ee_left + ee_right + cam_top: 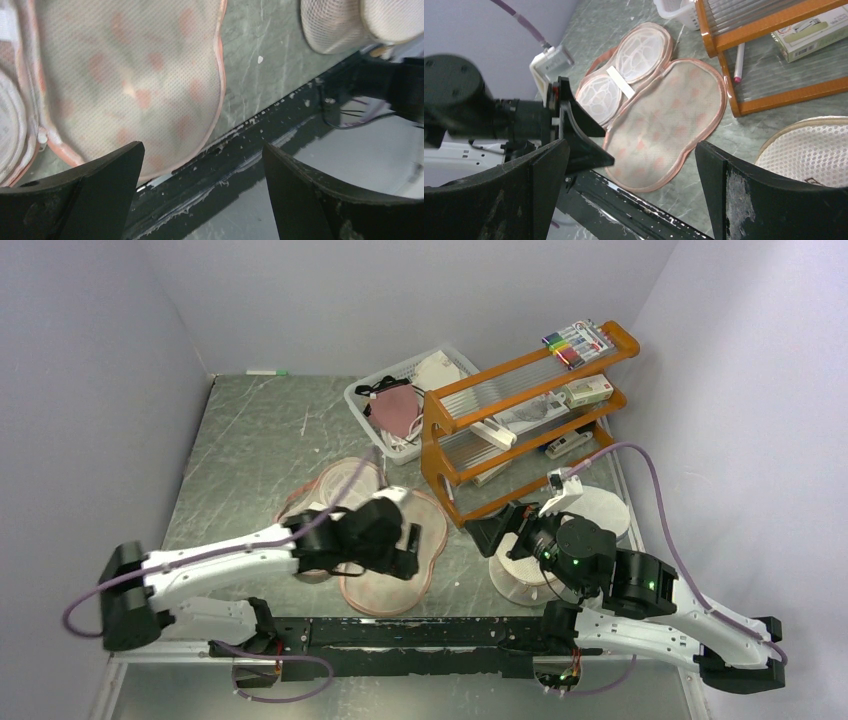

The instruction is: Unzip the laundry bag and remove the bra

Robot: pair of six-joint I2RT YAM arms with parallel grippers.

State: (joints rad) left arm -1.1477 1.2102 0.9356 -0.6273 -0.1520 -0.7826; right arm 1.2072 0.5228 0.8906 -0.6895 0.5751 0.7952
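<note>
Laundry bag (664, 125) unzipped, flat on table (250, 440), white net cups (644, 47) inside clearest from right wrist; white basket (365, 395) at back holding pink cloth (395, 410), seen only from top; left gripper (200, 155), right gripper (631, 147) spread wide, holding nothing

A grey-green marbled desk (250, 440), scuffed with pale scratches, carries an orange three-tier rack (437, 440). Behind the rack rises a plain pale-lavender back wall (400, 300). A matching side wall (740, 390) stands close on the rack's right, the other side wall (90, 390) far to its left. A black rail (420, 632) runs along the desk edge nearer than the rack. The light is soft and even.
</note>
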